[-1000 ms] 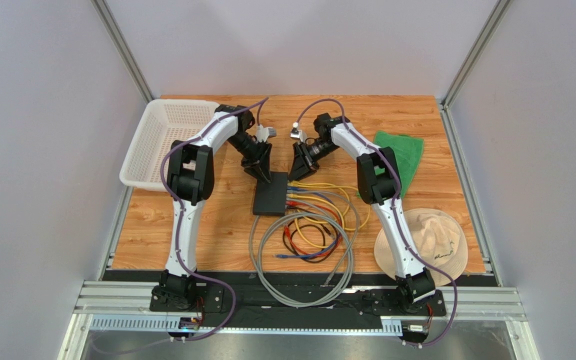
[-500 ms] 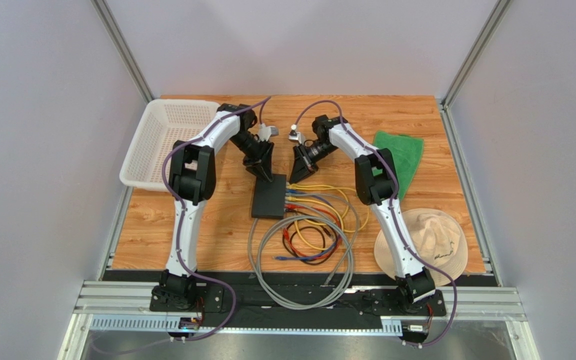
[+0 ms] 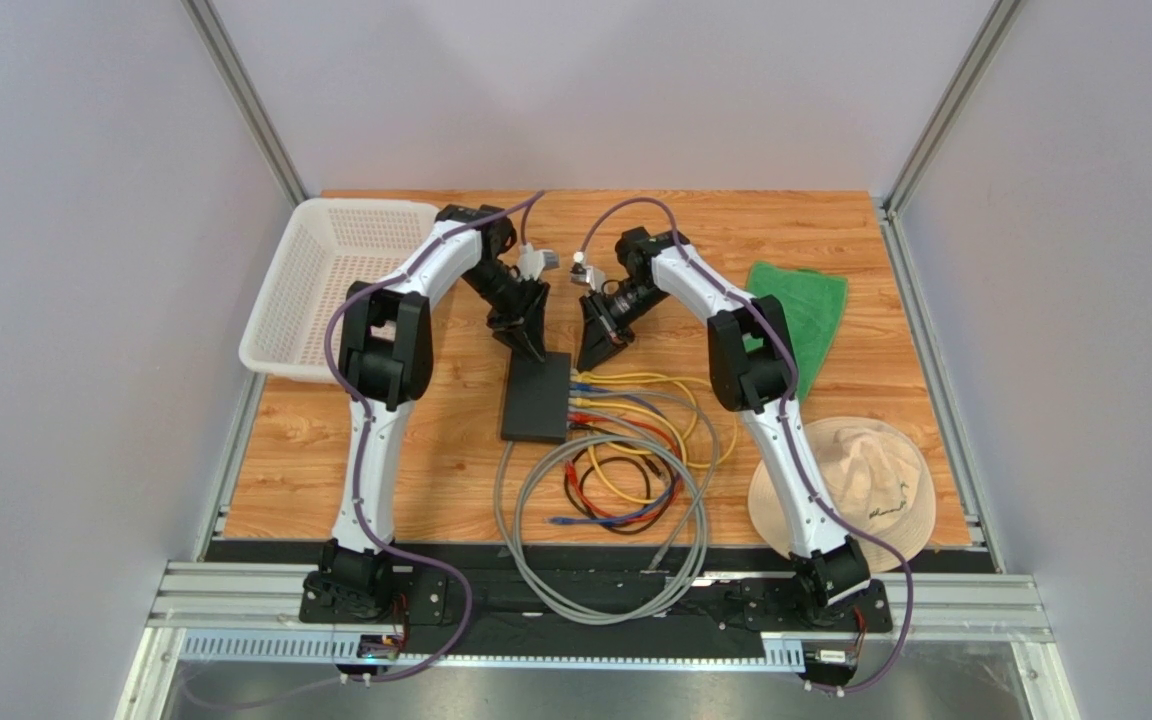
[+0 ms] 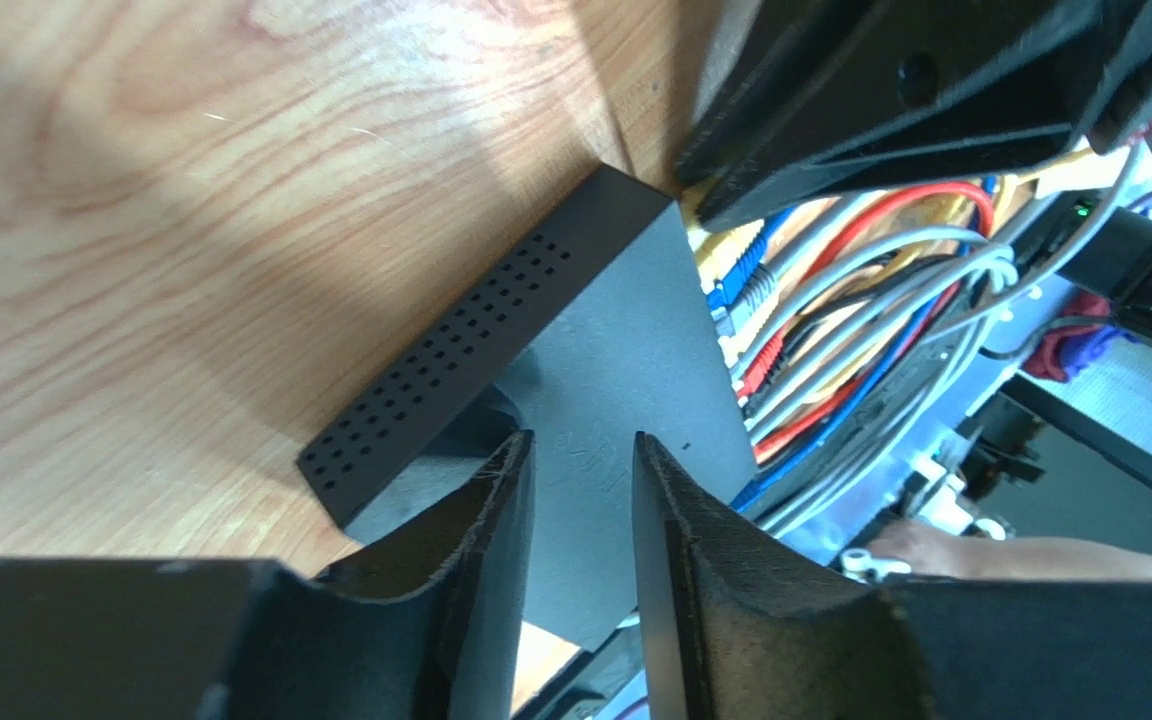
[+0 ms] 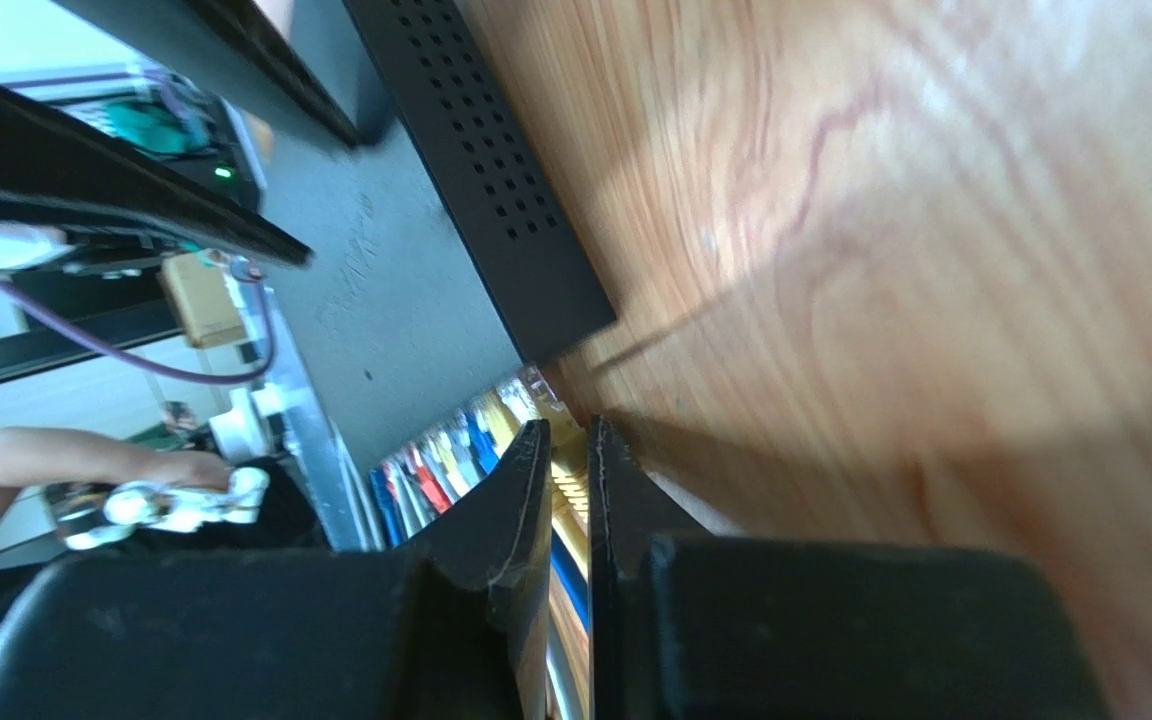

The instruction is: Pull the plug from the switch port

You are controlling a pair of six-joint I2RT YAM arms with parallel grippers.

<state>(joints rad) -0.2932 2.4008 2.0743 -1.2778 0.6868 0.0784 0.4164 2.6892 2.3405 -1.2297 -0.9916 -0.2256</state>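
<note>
Left arm is bracing the switch while the right is taking hold of a plug.

The left gripper is bearing down on the far end of the switch, its 2 fingers standing partly apart with nothing between them. The black box is lying mid-way across the wooden table, its port row facing right toward the tangled cables. The right gripper is sitting at the farthest port, jaws nearly together, pinching what looks like the yellow plug. The grasp seems to be finishing; the next move is calling for a straight pull rightward, away from the ports, probably with the latch squeezed and the left arm pinning the box.
</note>
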